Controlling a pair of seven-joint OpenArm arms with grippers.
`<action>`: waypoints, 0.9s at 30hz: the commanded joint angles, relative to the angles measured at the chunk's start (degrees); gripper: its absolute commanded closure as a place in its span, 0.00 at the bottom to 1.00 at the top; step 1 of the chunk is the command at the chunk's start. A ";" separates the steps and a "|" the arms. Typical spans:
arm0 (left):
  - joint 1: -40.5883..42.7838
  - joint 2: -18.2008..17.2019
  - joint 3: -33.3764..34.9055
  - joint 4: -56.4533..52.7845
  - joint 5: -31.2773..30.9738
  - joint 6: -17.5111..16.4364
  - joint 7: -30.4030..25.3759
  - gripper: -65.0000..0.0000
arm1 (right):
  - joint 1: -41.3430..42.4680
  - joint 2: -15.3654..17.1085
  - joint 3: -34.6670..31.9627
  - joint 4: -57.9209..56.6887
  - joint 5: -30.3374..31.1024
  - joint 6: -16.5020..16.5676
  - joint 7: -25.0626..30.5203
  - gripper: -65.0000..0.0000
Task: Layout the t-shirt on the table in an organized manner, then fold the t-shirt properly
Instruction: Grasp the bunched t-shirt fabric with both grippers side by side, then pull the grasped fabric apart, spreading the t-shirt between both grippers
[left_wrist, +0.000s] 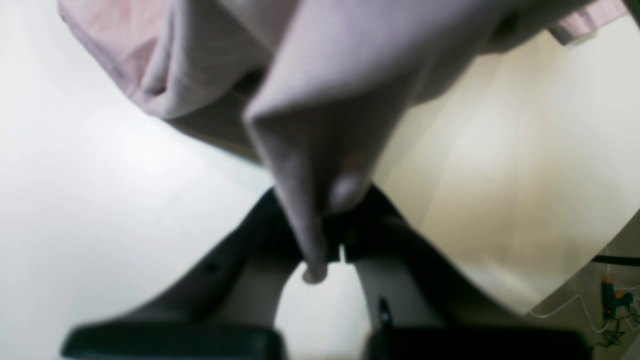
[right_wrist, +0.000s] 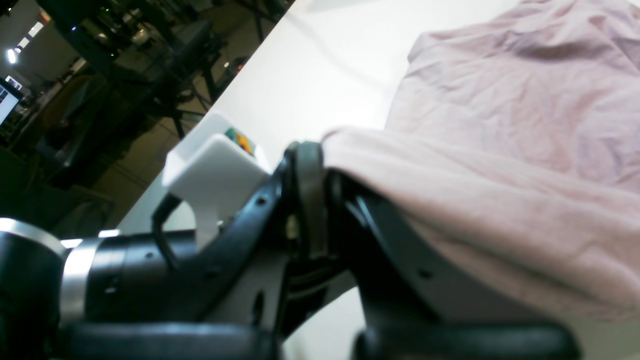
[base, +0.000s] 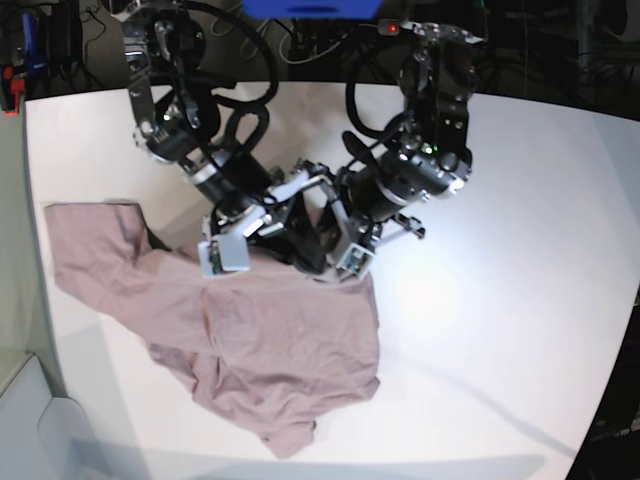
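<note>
The mauve t-shirt (base: 270, 340) lies rumpled over the left and front part of the white table (base: 500, 300), its upper edge lifted where both arms meet. In the left wrist view my left gripper (left_wrist: 332, 235) is shut on a drawn-up fold of the t-shirt (left_wrist: 320, 100), which hangs down over the table (left_wrist: 100, 200). My right gripper (right_wrist: 312, 160) is shut on the t-shirt's edge (right_wrist: 500, 210), and the cloth drapes over one finger. In the base view the left gripper (base: 338, 260) and right gripper (base: 295, 252) sit close together.
The table edge (left_wrist: 575, 265) runs close on the right, with floor cables and a small teal tool (left_wrist: 615, 300) beyond it. Dark workshop clutter (right_wrist: 125, 75) lies past the table's edge. A white block (right_wrist: 215, 175) on arm hardware sits just left of my right fingers.
</note>
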 joint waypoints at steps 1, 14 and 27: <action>-0.47 0.22 -0.08 0.88 -0.66 0.03 -0.89 0.98 | 0.69 0.05 0.12 1.38 0.60 0.40 1.59 1.00; 8.15 -1.89 -12.12 11.52 -0.66 0.12 -0.19 0.99 | -1.78 1.37 0.30 1.30 0.78 0.40 1.59 1.00; 9.99 -3.12 -32.95 14.16 -1.27 -0.49 -0.80 0.99 | -6.00 1.73 0.21 1.03 0.78 0.66 1.59 0.50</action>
